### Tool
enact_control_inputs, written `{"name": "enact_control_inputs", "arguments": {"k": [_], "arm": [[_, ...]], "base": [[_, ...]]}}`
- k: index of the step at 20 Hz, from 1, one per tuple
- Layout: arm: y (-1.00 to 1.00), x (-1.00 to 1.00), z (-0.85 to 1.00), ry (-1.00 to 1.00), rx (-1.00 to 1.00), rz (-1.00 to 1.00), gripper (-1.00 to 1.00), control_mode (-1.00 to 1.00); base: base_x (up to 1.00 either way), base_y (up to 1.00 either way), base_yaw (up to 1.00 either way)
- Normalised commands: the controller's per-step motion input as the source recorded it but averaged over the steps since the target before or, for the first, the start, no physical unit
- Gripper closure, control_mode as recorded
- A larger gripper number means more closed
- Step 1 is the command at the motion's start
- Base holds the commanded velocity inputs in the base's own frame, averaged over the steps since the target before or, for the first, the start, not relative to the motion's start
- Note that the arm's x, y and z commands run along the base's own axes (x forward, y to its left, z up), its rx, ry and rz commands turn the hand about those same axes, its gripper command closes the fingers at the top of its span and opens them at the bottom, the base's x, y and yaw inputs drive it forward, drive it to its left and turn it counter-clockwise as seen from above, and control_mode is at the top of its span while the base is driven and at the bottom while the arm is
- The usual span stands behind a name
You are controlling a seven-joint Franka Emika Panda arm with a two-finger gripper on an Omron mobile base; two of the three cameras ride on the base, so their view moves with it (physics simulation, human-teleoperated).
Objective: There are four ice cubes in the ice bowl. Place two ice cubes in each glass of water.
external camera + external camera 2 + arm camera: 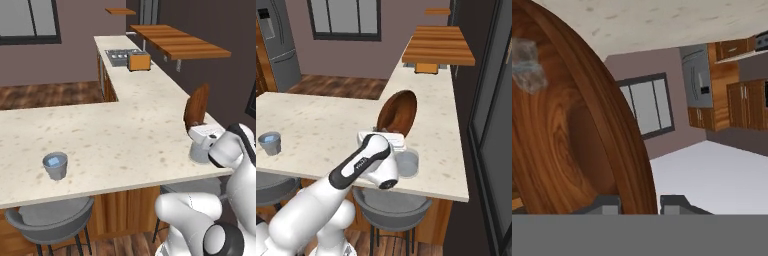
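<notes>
The dark reddish-brown ice bowl stands steeply on edge near the counter's right end, its hollow facing the right base view. My gripper is shut on the bowl's rim, which passes between the two tips. The white hand sits just below the bowl. Two pale ice cubes cling to the bowl's inside. A grey-blue glass of water stands right under the hand, near the front edge. The other glass stands far left with a pale block floating in it.
An orange toaster and a grey cooktop sit far back on the counter's side wing. A wooden shelf overhangs it. Grey stools stand below the front edge. A fridge is at the left.
</notes>
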Motion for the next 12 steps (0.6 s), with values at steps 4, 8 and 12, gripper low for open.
{"name": "enact_control_inputs", "arguments": {"k": [4,8,12], "arm": [[-0.3,-0.1,-0.06,-0.01,0.16,0.0,1.0,-1.0],[-0.17,0.0,0.0,0.0,0.2,0.0,1.0,-1.0],[-0.18,-0.04,0.0,0.0,0.23,0.0,1.0,-1.0]], "base": [[0.0,0.0,0.0],[0.0,0.0,0.0],[0.0,0.0,0.0]]}}
